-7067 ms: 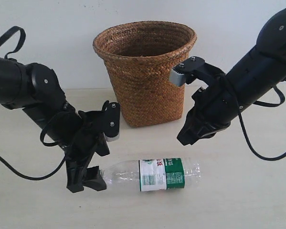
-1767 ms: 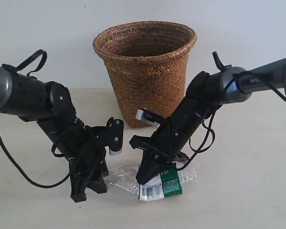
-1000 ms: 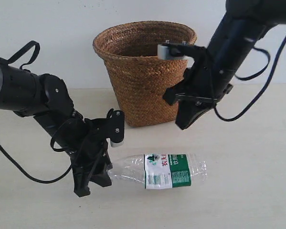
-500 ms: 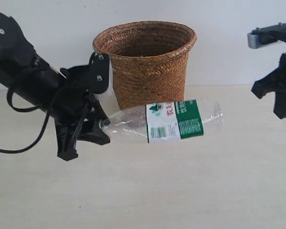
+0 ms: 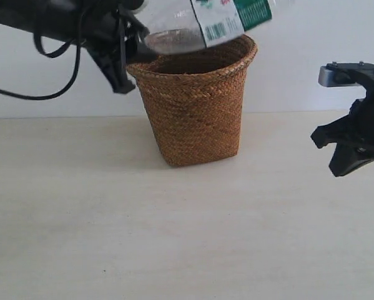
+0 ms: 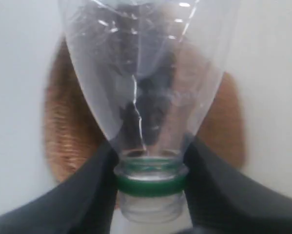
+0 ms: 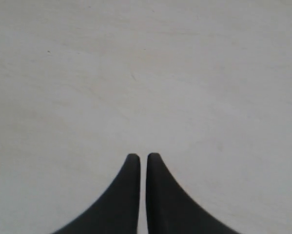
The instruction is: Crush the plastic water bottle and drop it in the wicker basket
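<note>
The clear plastic water bottle (image 5: pixel 199 22) with its white-and-green label hangs tilted over the rim of the brown wicker basket (image 5: pixel 196 106), partly cut off by the frame's top. My left gripper (image 5: pixel 137 47) is shut on the bottle's neck, at the upper left beside the basket rim. In the left wrist view the dark fingers clamp the neck at the green ring (image 6: pixel 150 181), no cap shows on the bare thread, and the basket (image 6: pixel 63 126) shows behind the bottle (image 6: pixel 146 73). My right gripper (image 5: pixel 343 159) hovers above the table at the far right, shut and empty (image 7: pixel 143 157).
The pale table (image 5: pixel 174 237) spreads in front of the basket, with a white wall (image 5: pixel 299 37) behind. Black cables (image 5: pixel 49 62) hang from the left arm at the upper left.
The left gripper has lifted the bottle from beside the basket up and over its rim. The right gripper has moved sideways to the far right.
</note>
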